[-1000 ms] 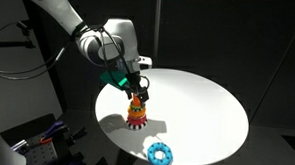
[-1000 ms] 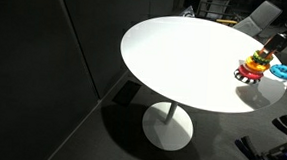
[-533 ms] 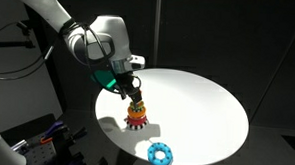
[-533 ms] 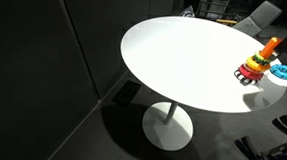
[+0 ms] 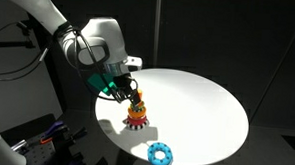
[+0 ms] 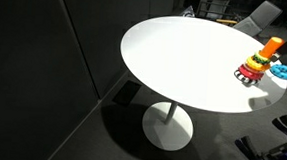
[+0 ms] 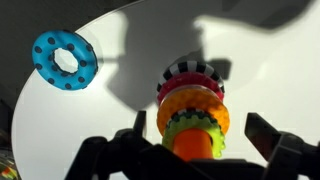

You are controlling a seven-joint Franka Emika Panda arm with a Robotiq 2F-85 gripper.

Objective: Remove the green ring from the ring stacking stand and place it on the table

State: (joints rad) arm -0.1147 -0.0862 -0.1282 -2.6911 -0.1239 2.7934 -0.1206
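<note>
Stand [image 5: 137,114] on table [image 5: 208,107] | blue ring [image 5: 159,152] nearby — apart | end effector [image 5: 132,93] above

Stand [image 5: 137,114] and ring [image 5: 160,152] on table [image 5: 202,105]

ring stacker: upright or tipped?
Upright. The ring stacking stand sits base-down on the table, its orange post vertical in both exterior views, with rings stacked around it.

The ring stacking stand [image 5: 137,113] stands upright on the round white table [image 5: 198,110].
</note>
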